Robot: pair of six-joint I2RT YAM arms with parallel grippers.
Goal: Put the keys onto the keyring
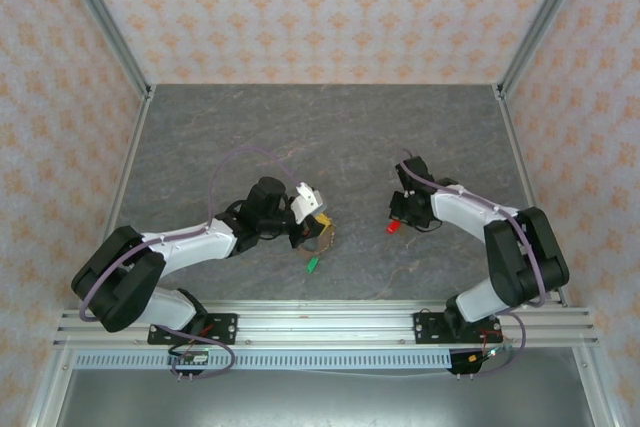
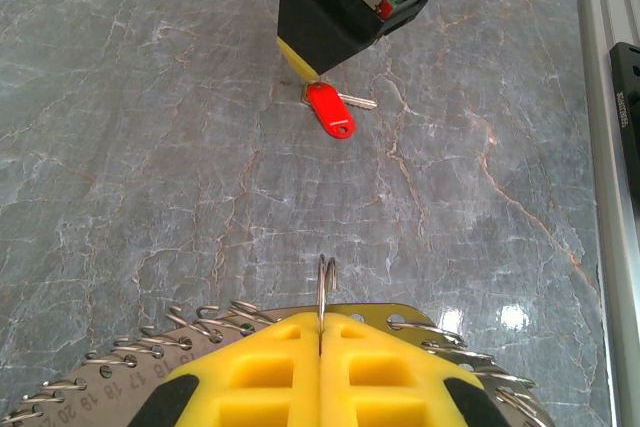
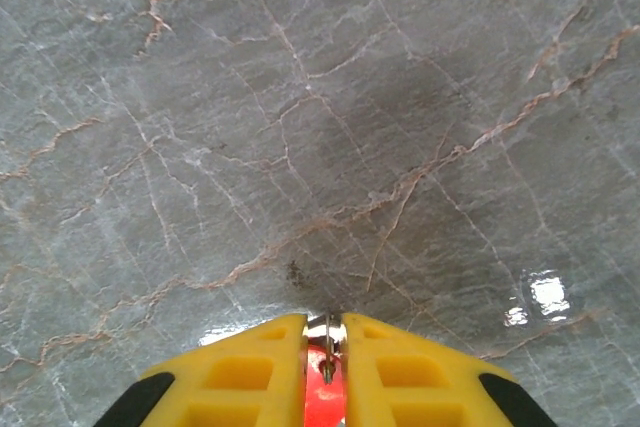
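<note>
The red key (image 2: 330, 110), between the closing fingers of the right pincer (image 3: 323, 321), lies straight ahead of the left pincer (image 2: 321, 319) clamping the keyring (image 2: 325, 277)

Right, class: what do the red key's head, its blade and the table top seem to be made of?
Red key head: probably smooth plastic, given its saturated colour and soft sheen. Blade: bare silvery metal. Table top: grey, veined stone look with glare patches; whether it is real marble or printed laminate, the pictures can't tell.
</note>
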